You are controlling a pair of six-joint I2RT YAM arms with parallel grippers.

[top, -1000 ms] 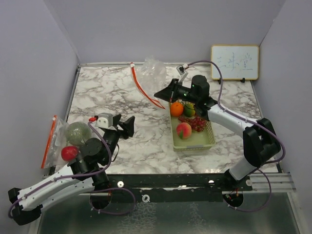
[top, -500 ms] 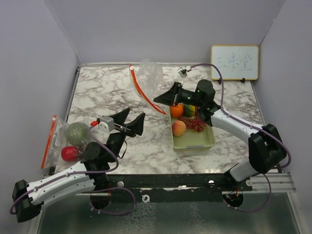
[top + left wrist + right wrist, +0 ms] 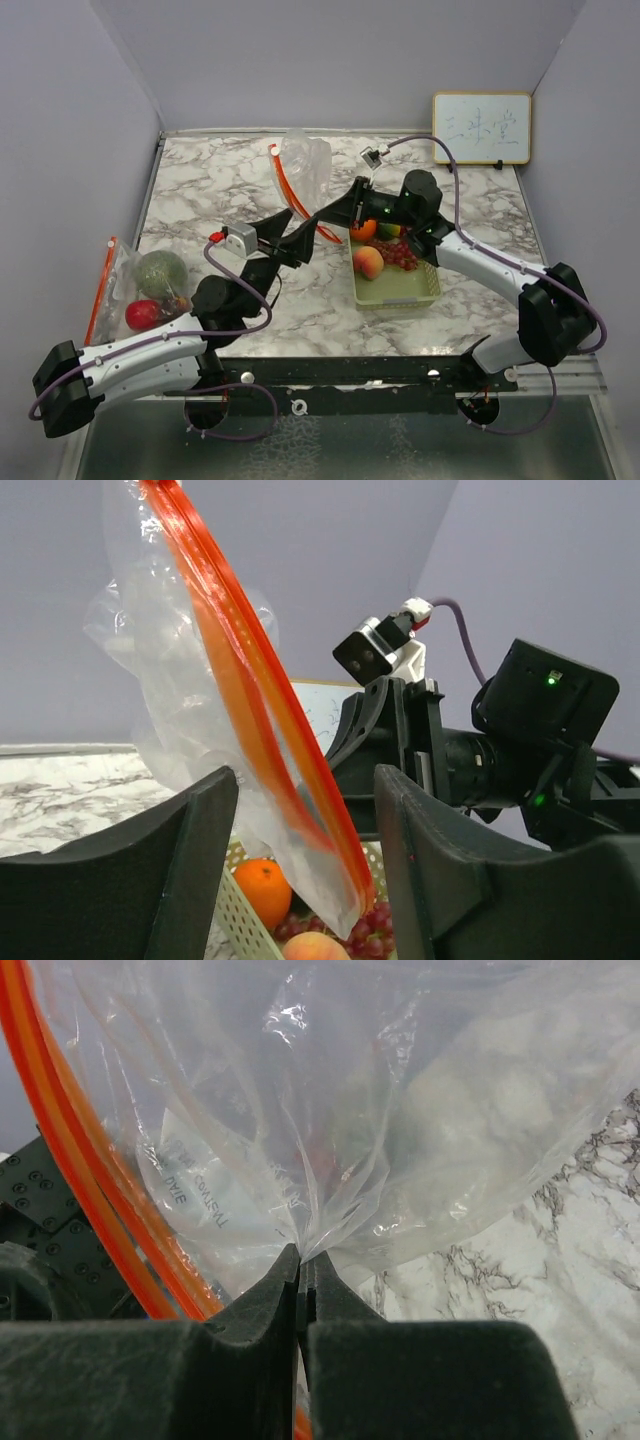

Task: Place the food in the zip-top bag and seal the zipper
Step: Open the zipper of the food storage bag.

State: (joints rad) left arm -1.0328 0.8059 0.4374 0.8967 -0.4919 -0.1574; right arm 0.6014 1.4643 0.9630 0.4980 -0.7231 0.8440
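Note:
My right gripper is shut on the film of a clear zip-top bag with an orange zipper, and holds it up over the tray's far left corner. My left gripper is open, with the bag's lower zipper corner hanging between its jaws, not touching. An orange, a peach, red grapes and a green fruit lie in the pale green tray. A grey-green melon and a red fruit sit in a second bag at the left.
A small whiteboard leans on the back wall at the right. Grey walls enclose the marble table on three sides. The right arm's wrist camera is close behind the held bag.
My left arm has swung from beside the left bag up and right, to the held bag's lower corner, jaws open. The right gripper has shifted slightly, still holding the bag.

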